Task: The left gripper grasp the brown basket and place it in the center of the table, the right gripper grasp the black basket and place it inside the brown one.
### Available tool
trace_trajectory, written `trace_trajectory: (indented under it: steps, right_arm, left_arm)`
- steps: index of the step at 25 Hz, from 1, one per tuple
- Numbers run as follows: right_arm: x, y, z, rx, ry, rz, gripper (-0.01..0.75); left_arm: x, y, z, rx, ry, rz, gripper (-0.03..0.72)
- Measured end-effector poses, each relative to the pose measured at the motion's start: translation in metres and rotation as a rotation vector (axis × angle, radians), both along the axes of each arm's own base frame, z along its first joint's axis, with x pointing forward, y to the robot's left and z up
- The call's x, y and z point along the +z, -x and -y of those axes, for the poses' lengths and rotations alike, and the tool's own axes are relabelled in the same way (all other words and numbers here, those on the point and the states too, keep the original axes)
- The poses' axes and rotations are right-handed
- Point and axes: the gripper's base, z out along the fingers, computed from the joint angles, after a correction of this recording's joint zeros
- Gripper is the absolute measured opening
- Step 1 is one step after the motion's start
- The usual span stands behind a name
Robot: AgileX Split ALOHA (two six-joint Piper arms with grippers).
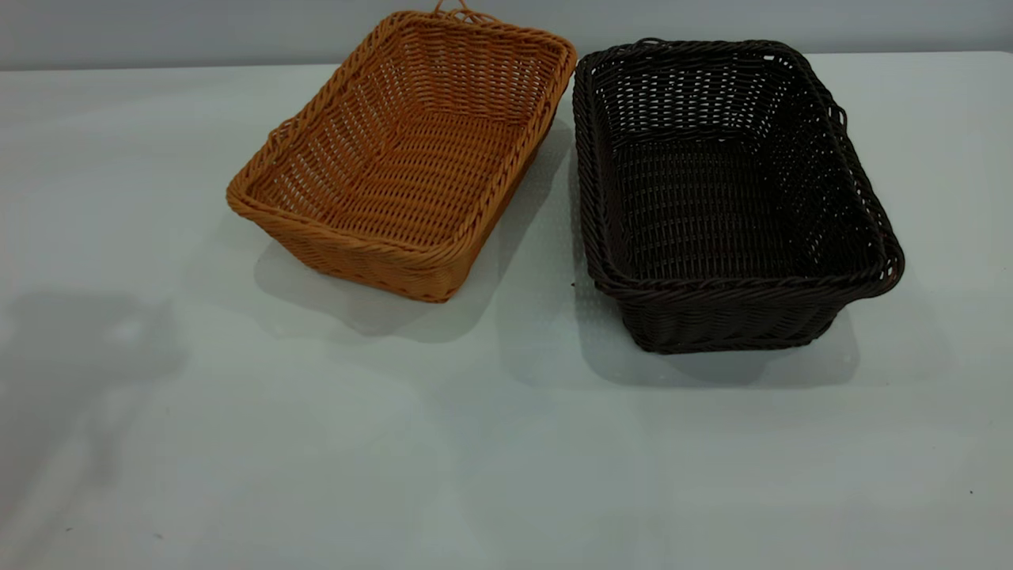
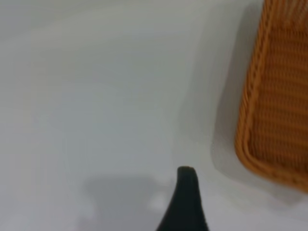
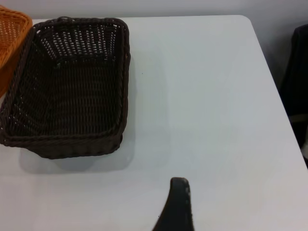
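My left fingers (image 2: 185, 192), state unclear, should take the brown basket (image 1: 411, 150) by its left rim on the surface (image 1: 506, 459).

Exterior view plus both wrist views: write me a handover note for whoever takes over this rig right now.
Left end effector: over bare table beside the brown basket, holding nothing.
Right end effector: over bare table, apart from the black basket, holding nothing.
Neither arm shows in the exterior view.
The brown basket stands empty at rear left of the table. The black basket stands empty at rear right, with only a narrow gap between them.
Done: nothing yet.
Left: left arm moves the brown basket to the table's center; right arm then sets the black basket inside it.
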Motion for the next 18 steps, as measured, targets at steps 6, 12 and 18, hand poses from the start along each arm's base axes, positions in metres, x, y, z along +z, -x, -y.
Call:
trace_trajectory:
  steps: [6, 12, 18]
  right_arm:
    - [0.000, 0.000, -0.001, 0.008, -0.012, 0.000, 0.593]
    - [0.000, 0.000, -0.002, 0.010, -0.016, 0.000, 0.593]
    - [0.000, 0.000, -0.002, 0.005, -0.025, 0.000, 0.593]
  left_arm:
    - [-0.031, -0.057, 0.011, -0.075, -0.051, -0.038, 0.572]
    - [-0.079, -0.111, 0.043, -0.228, -0.124, -0.104, 0.572]
    - [-0.128, -0.153, 0.063, -0.272, -0.135, -0.150, 0.572]
